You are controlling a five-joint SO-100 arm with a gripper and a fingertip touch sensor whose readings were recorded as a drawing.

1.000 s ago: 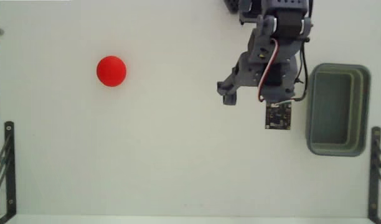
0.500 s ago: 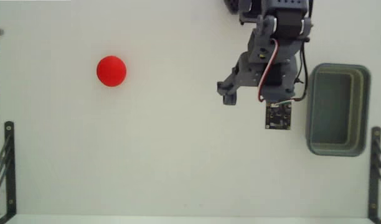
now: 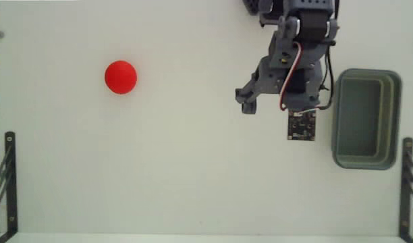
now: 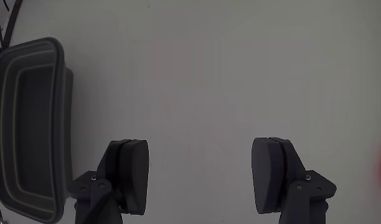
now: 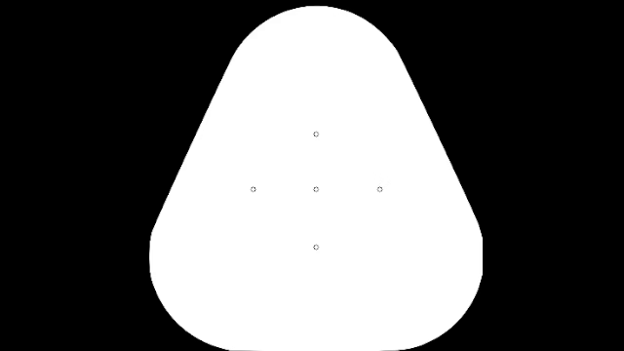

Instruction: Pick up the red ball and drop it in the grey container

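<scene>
We are holding still with our wide-open, empty hand (image 4: 200, 177) beside the grey container (image 3: 366, 119), far off from the red ball (image 3: 121, 77).

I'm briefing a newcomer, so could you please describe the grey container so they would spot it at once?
In the fixed view, start at the robot arm entering from the top edge. Just to its right lies the grey container, near the table's right edge. It is a deep grey-green rectangular tub with a stepped rim.

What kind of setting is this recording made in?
Probably a bench-top robot test rig: a bare white table, black metal brackets at its edges, and only a ball, a container and the arm's open pincer.
</scene>
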